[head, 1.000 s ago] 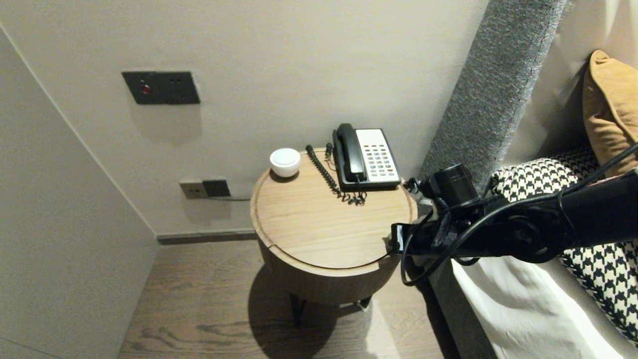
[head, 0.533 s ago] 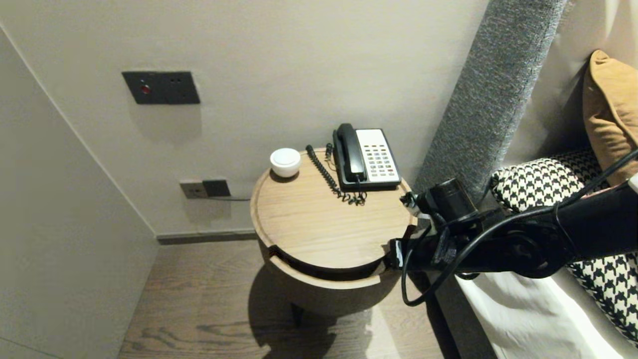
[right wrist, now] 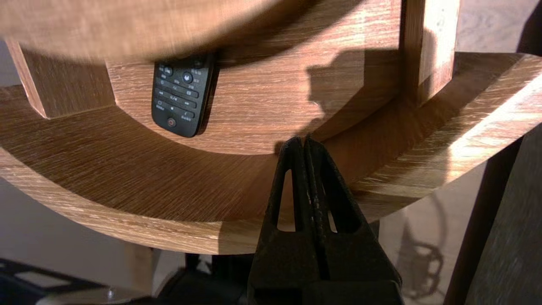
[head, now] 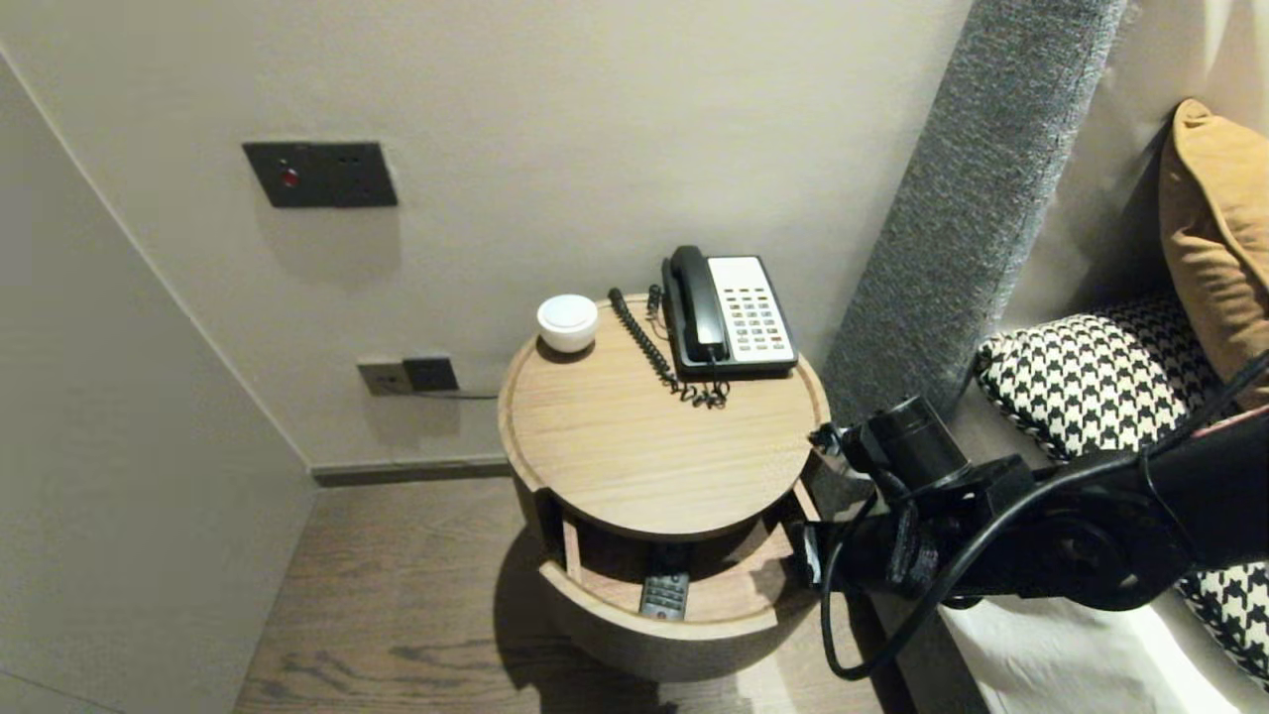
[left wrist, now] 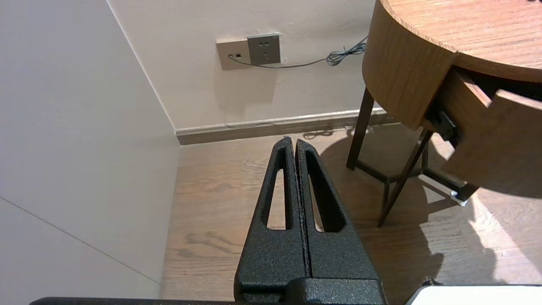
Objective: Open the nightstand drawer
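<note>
Looking down from the head camera, I have the drawer (head: 684,635) of the round wooden bedside table (head: 634,446) standing open toward the near side. Its curved front is well clear of the tabletop's edge. Inside, a black remote control (head: 664,595) lies flat on the drawer floor about midway across, its far end tucked under the tabletop's shadow; I see nothing else in there. At the drawer's right end sits my right gripper (right wrist: 305,140), fingers pressed together with nothing between them. Its tips are at the inner edge of the curved front, and I cannot tell whether they touch the wood. Sweeping the surroundings from the left, my left gripper (left wrist: 295,142) hangs parked low over the wood floor (head: 397,595), well left of the table, fingers likewise pressed together and holding nothing. On the far wall are a dark switch panel (head: 319,174) and, lower, a wall socket (head: 408,375) with a cable running behind the table. On the tabletop a small white round dish (head: 567,321) stands far left, then a coiled cord (head: 644,342), then the telephone (head: 732,312) at the far right. My right arm crosses in front of the grey headboard (head: 972,198), the houndstooth pillow (head: 1091,377) and the ochre cushion (head: 1219,218).
</note>
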Motion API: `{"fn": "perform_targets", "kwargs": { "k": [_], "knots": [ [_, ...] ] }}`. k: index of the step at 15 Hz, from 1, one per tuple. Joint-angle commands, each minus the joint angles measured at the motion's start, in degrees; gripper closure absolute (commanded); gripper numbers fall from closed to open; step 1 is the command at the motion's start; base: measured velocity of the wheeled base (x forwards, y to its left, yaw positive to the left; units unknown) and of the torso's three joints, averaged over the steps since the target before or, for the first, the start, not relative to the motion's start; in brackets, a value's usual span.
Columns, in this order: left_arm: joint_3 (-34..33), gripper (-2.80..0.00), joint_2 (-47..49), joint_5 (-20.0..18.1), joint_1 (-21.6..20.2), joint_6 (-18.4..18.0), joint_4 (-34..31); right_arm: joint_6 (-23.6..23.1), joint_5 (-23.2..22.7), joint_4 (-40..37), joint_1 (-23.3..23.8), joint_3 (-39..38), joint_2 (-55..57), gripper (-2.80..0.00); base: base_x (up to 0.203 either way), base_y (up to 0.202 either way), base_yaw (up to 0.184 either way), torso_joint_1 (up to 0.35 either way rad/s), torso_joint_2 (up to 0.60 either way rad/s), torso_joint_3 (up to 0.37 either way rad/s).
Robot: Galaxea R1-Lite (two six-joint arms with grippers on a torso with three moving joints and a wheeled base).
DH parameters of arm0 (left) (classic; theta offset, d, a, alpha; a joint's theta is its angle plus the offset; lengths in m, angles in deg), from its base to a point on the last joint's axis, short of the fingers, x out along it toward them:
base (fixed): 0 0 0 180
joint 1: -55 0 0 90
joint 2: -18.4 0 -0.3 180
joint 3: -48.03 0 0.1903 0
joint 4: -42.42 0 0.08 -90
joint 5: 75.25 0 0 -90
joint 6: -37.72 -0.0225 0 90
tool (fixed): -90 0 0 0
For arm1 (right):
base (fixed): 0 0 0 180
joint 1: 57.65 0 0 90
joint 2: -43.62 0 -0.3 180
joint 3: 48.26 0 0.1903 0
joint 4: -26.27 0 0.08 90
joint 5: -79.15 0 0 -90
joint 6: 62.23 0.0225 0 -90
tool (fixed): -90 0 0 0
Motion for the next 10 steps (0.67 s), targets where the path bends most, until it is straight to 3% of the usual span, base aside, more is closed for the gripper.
{"fn": "perform_targets", "kwargs": {
  "k": [1, 10],
  "knots": [
    [0.0, 0.00, 0.0, 0.0, 0.0, 0.0, 0.0, 0.5, -0.1, 0.3, -0.7, -2.6, -2.3, 0.00, 0.000, 0.000, 0.000, 0.000, 0.00, 0.000],
    [0.0, 0.00, 0.0, 0.0, 0.0, 0.0, 0.0, 2.7, -0.2, 2.2, -5.2, -11.6, -6.5, 0.00, 0.000, 0.000, 0.000, 0.000, 0.00, 0.000]
  ]
}}
